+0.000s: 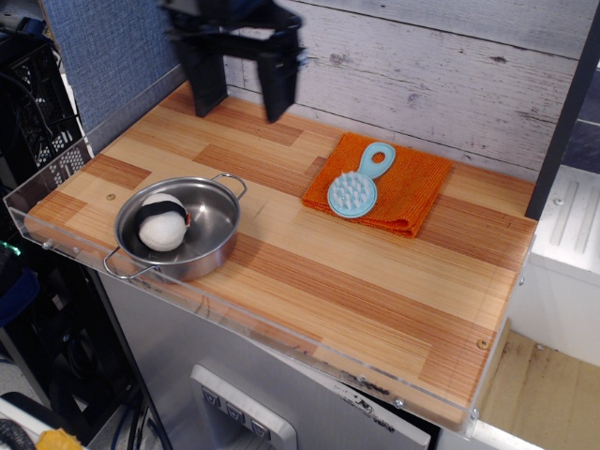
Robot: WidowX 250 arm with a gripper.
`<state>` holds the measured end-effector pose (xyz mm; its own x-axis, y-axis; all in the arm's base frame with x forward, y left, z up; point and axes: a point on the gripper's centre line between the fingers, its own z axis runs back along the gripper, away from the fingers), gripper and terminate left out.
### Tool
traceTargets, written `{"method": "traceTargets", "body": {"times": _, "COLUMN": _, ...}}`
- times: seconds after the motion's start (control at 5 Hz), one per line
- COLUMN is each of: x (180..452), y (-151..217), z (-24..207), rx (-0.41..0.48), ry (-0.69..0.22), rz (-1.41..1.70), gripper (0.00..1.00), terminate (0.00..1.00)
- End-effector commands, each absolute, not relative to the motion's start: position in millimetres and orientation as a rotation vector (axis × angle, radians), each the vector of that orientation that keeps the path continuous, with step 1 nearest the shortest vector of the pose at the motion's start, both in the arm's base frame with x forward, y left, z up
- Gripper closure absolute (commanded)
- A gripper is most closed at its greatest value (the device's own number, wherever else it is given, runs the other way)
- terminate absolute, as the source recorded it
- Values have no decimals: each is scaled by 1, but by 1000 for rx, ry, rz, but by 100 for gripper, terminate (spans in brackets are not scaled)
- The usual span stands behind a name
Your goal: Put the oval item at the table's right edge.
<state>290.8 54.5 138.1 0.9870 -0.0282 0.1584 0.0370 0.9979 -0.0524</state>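
The oval item (161, 223), white and fuzzy with a black band, lies inside a steel pan (217, 242) near the left end of the surface (375, 291). The pincer (240, 86), dark and motion-blurred, hangs over the far left part of the planks, well apart from the pan; its two fingers appear to stand apart with nothing between them. A light-blue brush (357, 186) rests on an orange cloth (412, 187) toward the back right. The surface's right edge carries nothing.
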Motion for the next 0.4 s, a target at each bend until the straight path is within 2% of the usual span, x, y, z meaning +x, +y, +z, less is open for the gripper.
{"method": "traceTargets", "body": {"times": 0.0, "x": 268, "y": 89, "z": 104, "rx": 15, "ry": -84, "rz": -30, "gripper": 0, "terminate": 0}}
{"method": "traceTargets", "body": {"times": 0.2, "x": 274, "y": 91, "z": 83, "rx": 61, "ry": -57, "rz": -44, "gripper": 0, "terminate": 0}}
